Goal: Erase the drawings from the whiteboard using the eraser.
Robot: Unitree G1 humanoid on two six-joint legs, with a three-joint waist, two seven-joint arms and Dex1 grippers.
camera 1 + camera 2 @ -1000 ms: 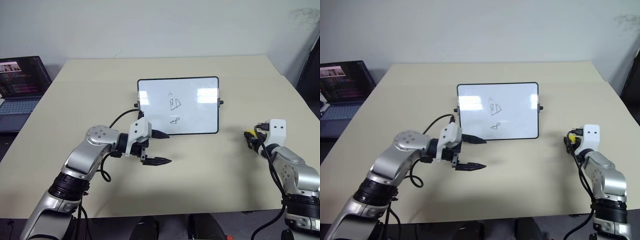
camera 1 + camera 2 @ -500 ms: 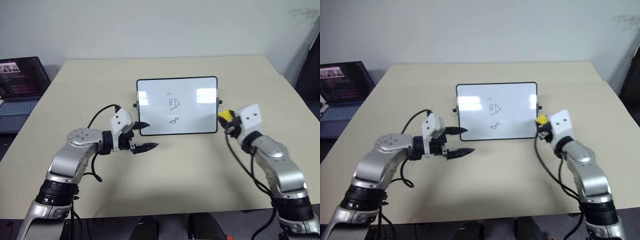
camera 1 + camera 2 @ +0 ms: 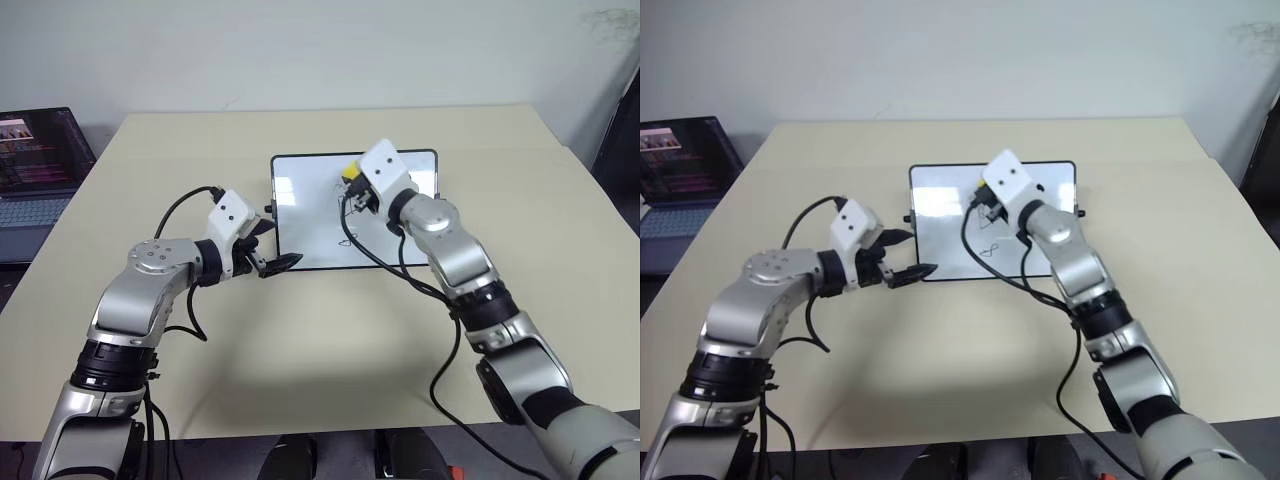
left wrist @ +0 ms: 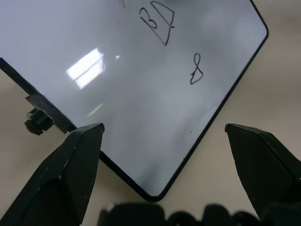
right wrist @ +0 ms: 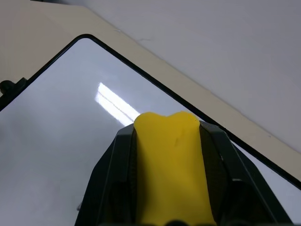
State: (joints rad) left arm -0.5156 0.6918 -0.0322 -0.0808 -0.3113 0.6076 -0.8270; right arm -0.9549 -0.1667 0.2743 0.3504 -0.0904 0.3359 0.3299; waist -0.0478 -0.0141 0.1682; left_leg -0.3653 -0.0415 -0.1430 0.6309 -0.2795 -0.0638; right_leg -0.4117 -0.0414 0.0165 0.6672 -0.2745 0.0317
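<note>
Even, bright overhead light; 2 glare bars on the whiteboard beyond the left gripper; soft shadows.

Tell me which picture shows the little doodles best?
The left wrist view: the doodles look big and sharp on the whiteboard there. In the head views they are tiny, partly behind the right arm. The right wrist view gives bare board and the yellow eraser.
</note>
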